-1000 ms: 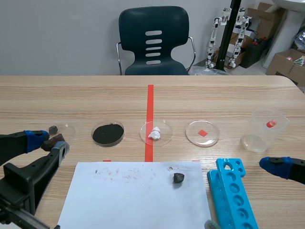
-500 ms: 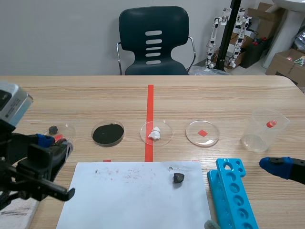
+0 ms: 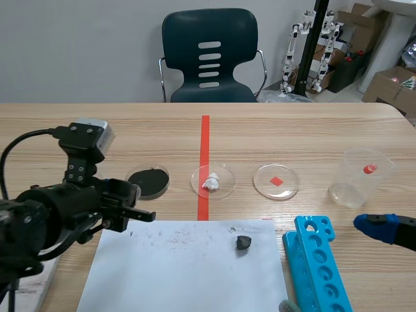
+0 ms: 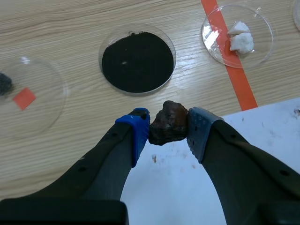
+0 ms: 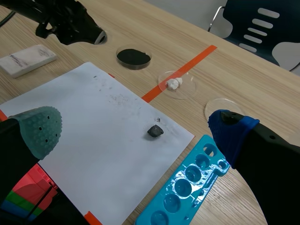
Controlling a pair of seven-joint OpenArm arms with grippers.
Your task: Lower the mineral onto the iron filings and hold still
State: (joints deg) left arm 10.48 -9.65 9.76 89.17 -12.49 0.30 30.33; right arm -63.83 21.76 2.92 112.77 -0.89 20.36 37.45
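Observation:
A reddish-brown mineral [image 4: 168, 123] is pinched between the blue and grey pads of my left gripper [image 4: 168, 130], which is shut on it. It hangs over the far edge of the white paper [image 4: 243, 154], just short of the dish of black iron filings [image 4: 137, 61]. In the scene view the left gripper [image 3: 132, 205] sits beside the filings dish [image 3: 149, 181], hiding part of it. My right gripper [image 5: 136, 129] is open and holds nothing; it stays low at the right [image 3: 378, 227].
A small dark stone [image 3: 243, 242] lies on the paper [image 3: 182, 270]. Beyond are a dish with a white lump [image 3: 212, 181], a dish with a red square [image 3: 276, 181] and a plastic cup [image 3: 361, 177]. A blue tube rack [image 3: 318, 266] lies right.
The left arm has come down at the left and swung right toward the black dish, carrying the mineral. The right arm has kept still.

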